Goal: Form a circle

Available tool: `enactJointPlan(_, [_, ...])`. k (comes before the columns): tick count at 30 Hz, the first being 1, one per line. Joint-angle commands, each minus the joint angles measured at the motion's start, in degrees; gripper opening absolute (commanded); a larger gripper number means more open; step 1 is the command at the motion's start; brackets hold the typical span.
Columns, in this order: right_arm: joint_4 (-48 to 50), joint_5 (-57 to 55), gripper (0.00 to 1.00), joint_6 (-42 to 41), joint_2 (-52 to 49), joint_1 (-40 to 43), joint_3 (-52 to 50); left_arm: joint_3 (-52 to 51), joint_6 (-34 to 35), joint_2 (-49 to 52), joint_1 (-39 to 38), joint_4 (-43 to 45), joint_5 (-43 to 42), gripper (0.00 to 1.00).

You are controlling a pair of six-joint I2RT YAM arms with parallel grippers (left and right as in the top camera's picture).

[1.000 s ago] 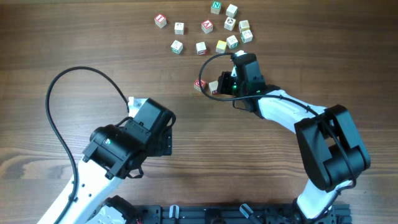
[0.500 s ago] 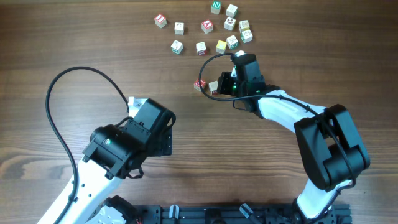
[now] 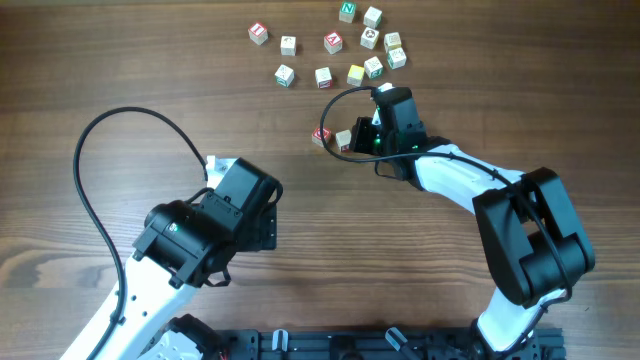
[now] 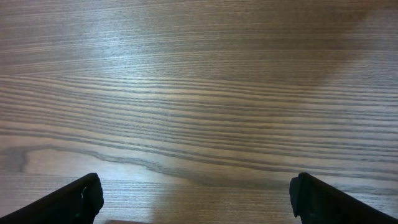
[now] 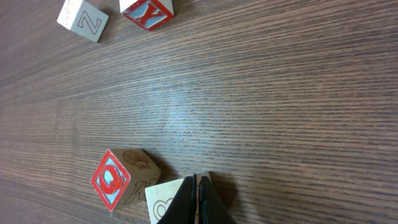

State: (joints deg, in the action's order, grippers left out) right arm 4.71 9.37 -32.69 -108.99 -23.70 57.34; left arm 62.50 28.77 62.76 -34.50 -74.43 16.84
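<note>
Wood-grain bench (image 3: 120,60), two arms. The letter cubes (image 3: 323,77) lie in a loose scatter at the far middle of the bench. There are about a dozen, pale wood with red, green, blue or yellow marks. They form an uneven cluster with gaps and make no closed ring. Two more cubes sit apart from that cluster, nearer the robot and side by side: a Q cube (image 5: 115,180) with a red-framed face, and a pale cube (image 5: 166,200) right against it. The right claw (image 5: 198,202) is pressed together with nothing between its fingers. Its tip is low over the bench and up against the pale cube's edge; cannot tell if it actually touches. From overhead, the right arm (image 3: 470,185) reaches in from the right, its wrist just right of that pair and just below the cluster. The right wrist view also catches a Z cube (image 5: 83,20) and a red Y cube (image 5: 148,9) at its top edge, well apart from the Q pair. The left claw (image 4: 194,190) is spread wide, fingertips at the lower corners of its wrist view, only bare bench grain between them, pinching nothing. The left arm (image 3: 205,230) sits on the left side of the bench, well apart from every cube. A black cable (image 3: 90,170) loops beside it.
</note>
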Motion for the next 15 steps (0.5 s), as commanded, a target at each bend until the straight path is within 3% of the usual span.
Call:
enactJointPlan(1, [0.2, -1.0, 0.04, -0.5, -2.3, -0.2, -0.7, -0.3, 0.1, -0.4, 0.3, 0.0, 0.7, 1.00])
enactJointPlan(15, [1.0, 0.0, 0.04, -0.3, -2.4, -0.2, -0.7, -0.2, 0.1, -0.4, 0.3, 0.0, 0.7, 1.00])
